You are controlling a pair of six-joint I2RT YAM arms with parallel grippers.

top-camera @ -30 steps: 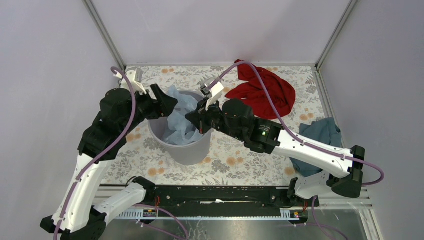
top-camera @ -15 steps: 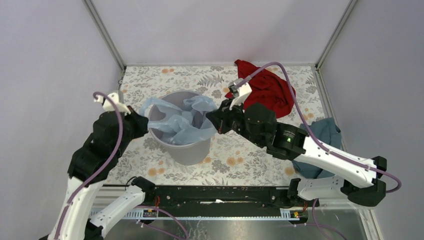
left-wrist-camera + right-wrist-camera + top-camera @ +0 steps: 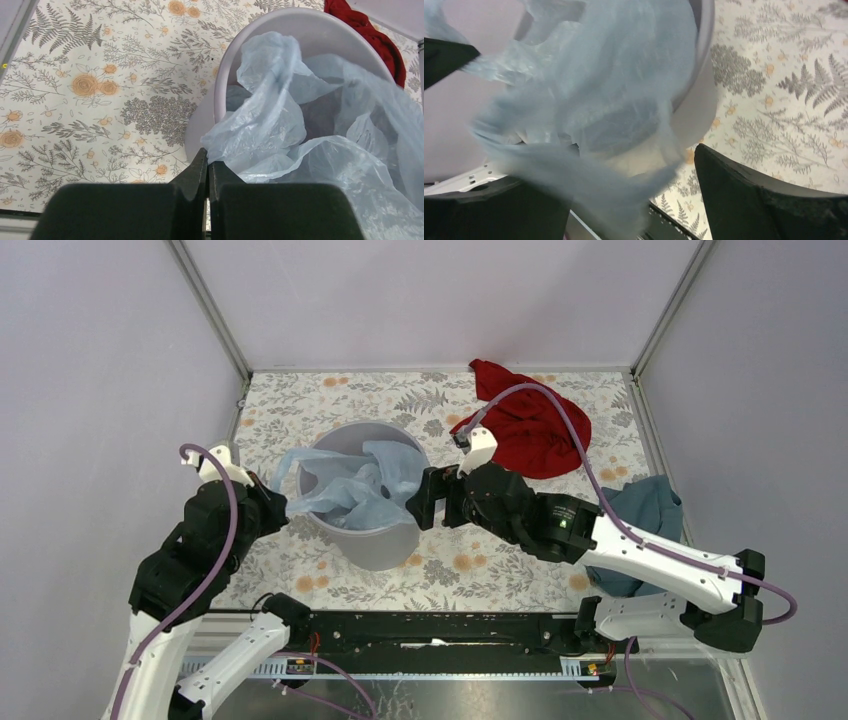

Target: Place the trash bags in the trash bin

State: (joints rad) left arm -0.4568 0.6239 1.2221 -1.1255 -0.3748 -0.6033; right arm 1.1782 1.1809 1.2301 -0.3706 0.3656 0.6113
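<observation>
Centre frame: bag [image 3: 345, 490] draped half inside the bin [image 3: 380, 545], spilling over its left rim. The left jaws pinch the bag's left edge; the right jaws stand wide beside the right rim.

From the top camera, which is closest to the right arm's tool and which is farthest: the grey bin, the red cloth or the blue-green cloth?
1. The trash bin, just left of the right tool.
2. The red cloth, behind it, near the back of the table.
3. The teal cloth, farthest, at the right edge.
</observation>
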